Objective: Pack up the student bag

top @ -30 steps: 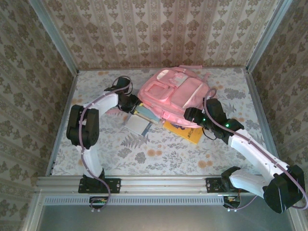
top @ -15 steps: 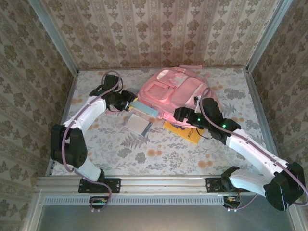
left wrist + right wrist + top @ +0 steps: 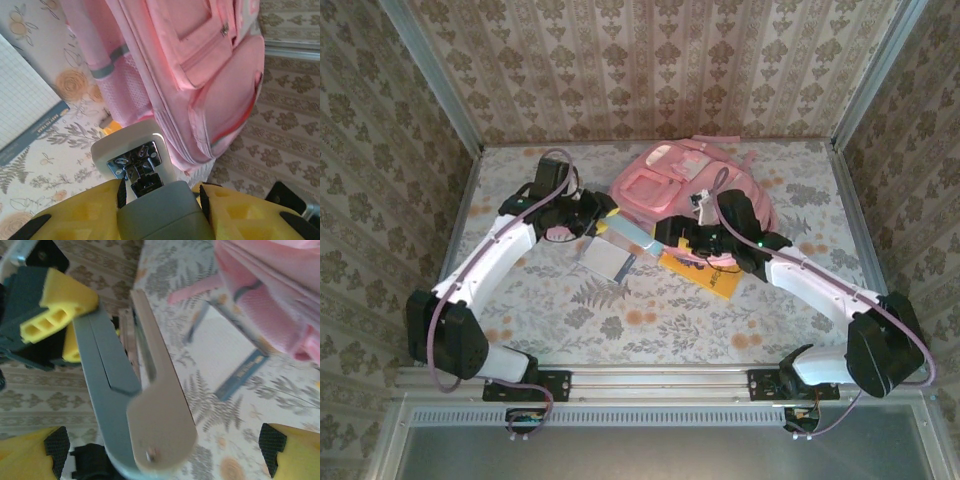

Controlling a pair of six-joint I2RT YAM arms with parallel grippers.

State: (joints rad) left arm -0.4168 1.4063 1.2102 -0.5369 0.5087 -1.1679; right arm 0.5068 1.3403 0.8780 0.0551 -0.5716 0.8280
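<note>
Right pincer (image 3: pixel 665 235) shifted left, student bag (image 3: pixel 665 185) just behind, left pincer (image 3: pixel 159 200) gripping stapler (image 3: pixel 160 425)

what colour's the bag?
Pink bag, lighter front pockets; best in the top external view.

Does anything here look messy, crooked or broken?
Nothing spilled or broken. The stapler hangs tilted in the air, pinched in the left jaws beside the pink bag; a notebook and a yellow book lie crooked on the table.
</note>
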